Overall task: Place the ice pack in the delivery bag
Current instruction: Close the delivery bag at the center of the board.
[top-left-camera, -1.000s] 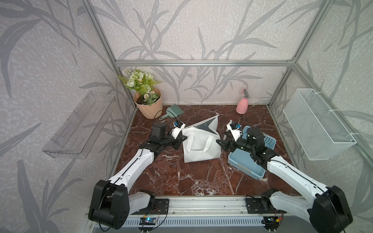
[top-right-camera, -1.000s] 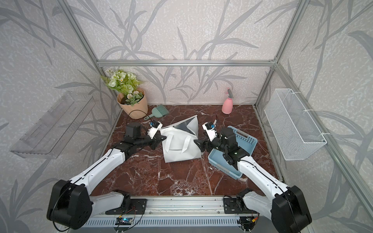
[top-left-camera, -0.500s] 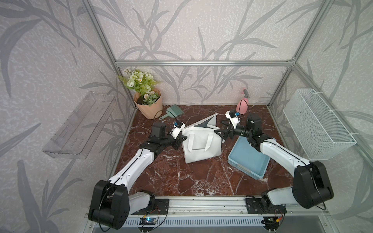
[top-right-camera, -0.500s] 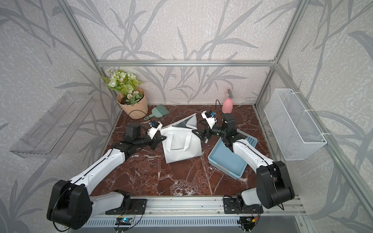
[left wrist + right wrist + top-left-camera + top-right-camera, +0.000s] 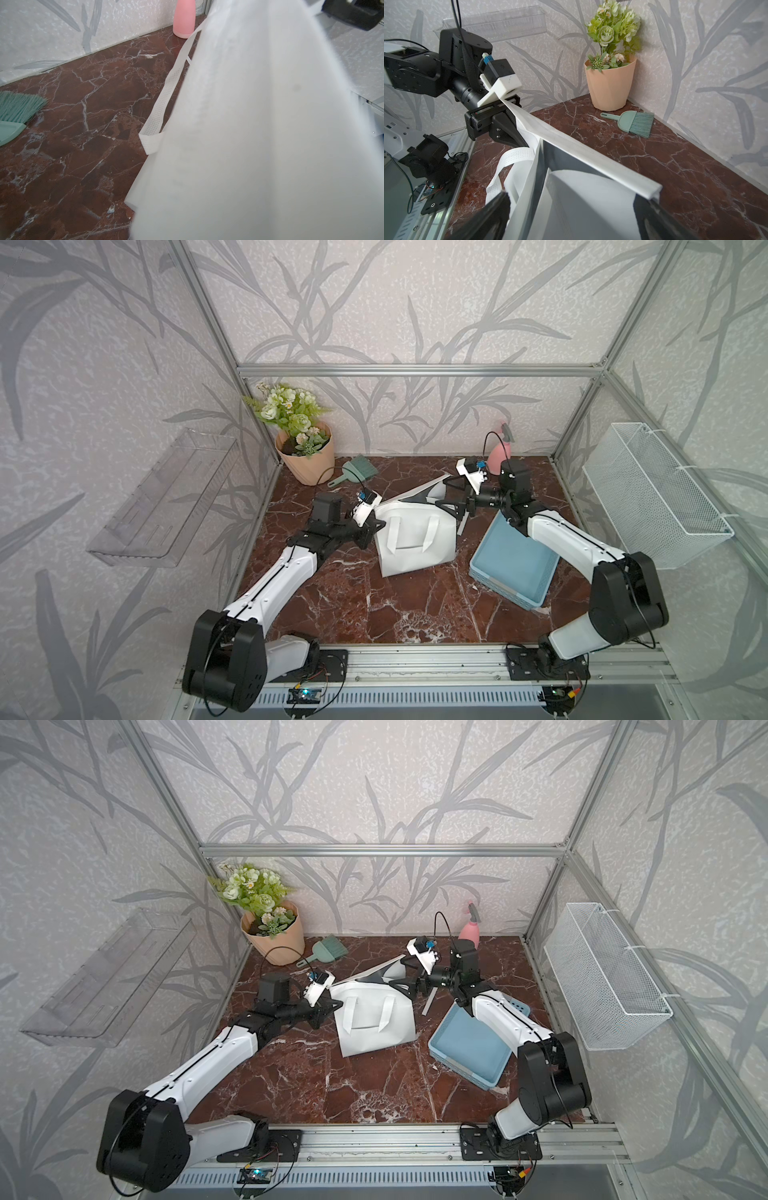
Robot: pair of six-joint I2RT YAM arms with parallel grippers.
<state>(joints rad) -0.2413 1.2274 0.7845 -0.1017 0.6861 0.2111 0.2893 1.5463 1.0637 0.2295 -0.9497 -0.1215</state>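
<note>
- Where the delivery bag [image 5: 409,539] stands on the marble tabletop [image 5: 374,605], it appears upright, handles on its faces, with its mouth at the top.
- Left gripper [image 5: 376,526]: pressed together on the end of the bag's raised white flap [image 5: 591,158], pulling it taut. This opens the foil lining [image 5: 560,158] to view.
- Right gripper [image 5: 448,499]: spread wide at the bag's mouth and gripping nothing. In the right wrist view its fingers [image 5: 492,212] flank the opening.
- Ice pack: not clearly identified. A pale flat panel [image 5: 591,203] lies inside the foil mouth between the right jaws. It may be the pack or a fold of the bag wall; I cannot tell which.
- Blue tray [image 5: 503,589]: just beside the bag under the right forearm, with no pack visible in it.
- Step in hand, as judged: opening the bag, with the empty right gripper moving up to the mouth.
- Handling notes:
  - Hold the left pinch firm so the mouth does not sag shut.
  - Bring the right jaws in along the line of the opening, keeping them spread.
  - Mind the loose handle strap [image 5: 512,155] near one finger, as a snag would drag the bag.
  - Confirm the contents sit well past the rim.
</note>
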